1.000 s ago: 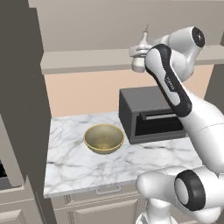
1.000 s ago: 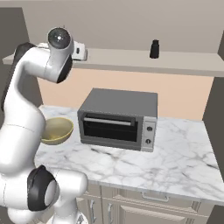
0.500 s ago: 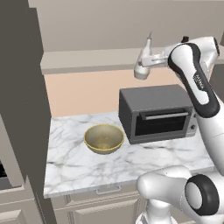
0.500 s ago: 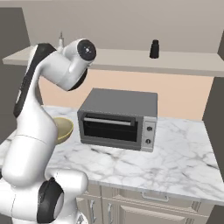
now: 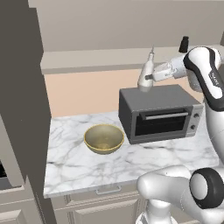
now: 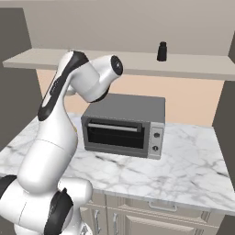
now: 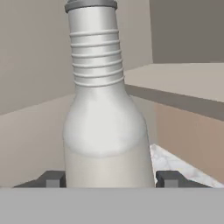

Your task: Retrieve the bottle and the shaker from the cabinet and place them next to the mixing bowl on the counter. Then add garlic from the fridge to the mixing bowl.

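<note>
My gripper [image 5: 151,78] is shut on the whitish pear-shaped bottle [image 5: 146,75], holding it upright in the air in front of the cabinet shelf [image 5: 100,59], above the toaster oven's left end. In the hand view the bottle [image 7: 104,113] stands between the two dark fingertips [image 7: 168,178]. The black shaker [image 6: 161,51] stands on the shelf [image 6: 197,64], seen too as the shaker [image 5: 184,44] behind my arm. The golden mixing bowl [image 5: 103,138] sits on the marble counter [image 5: 74,162], left of the oven.
A grey toaster oven [image 5: 158,112] stands on the counter under the bottle; the same oven [image 6: 126,124] takes the middle of the right base view. A tall dark cabinet side [image 5: 22,105] bounds the left. Free marble lies right of the oven [image 6: 193,165].
The arm has swung away from the shelf and carried the bottle out and lower, toward the space above the oven. The shaker and bowl have not moved.
</note>
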### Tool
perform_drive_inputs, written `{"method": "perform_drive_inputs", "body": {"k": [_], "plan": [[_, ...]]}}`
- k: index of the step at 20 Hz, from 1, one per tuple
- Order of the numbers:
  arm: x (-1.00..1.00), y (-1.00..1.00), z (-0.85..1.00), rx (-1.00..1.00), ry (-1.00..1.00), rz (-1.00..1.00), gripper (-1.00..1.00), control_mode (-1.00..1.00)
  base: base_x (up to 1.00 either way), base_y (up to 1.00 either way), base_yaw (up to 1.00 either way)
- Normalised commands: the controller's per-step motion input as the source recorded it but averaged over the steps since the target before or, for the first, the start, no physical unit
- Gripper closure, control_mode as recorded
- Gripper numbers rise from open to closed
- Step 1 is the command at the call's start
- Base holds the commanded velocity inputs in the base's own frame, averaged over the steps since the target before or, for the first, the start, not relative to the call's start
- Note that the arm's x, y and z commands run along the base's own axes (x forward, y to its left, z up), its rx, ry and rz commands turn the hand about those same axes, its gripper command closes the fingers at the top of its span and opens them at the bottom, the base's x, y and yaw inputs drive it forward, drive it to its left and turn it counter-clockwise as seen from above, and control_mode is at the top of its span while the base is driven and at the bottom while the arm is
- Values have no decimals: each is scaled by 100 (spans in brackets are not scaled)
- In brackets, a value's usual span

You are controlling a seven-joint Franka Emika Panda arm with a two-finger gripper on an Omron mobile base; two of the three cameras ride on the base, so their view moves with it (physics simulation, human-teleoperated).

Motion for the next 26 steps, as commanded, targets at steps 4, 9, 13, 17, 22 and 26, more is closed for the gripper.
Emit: {"method": "perform_drive_inputs", "body": {"k": [4, 9, 13, 17, 22, 26], "plan": [[-20, -1, -53, -4, 0, 17, 100, -100, 0, 0, 0], [-16, -1, -56, -5, 0, 10, 100, -100, 0, 0, 0], [-19, -5, -69, -2, 0, 7, 100, -100, 0, 0, 0], [-28, -10, -65, 0, -1, 7, 100, -100, 0, 0, 0], [-28, -6, -49, 0, -6, 7, 100, -100, 0, 0, 0], [-9, -1, -55, -3, -2, 7, 100, -100, 0, 0, 0]]}}
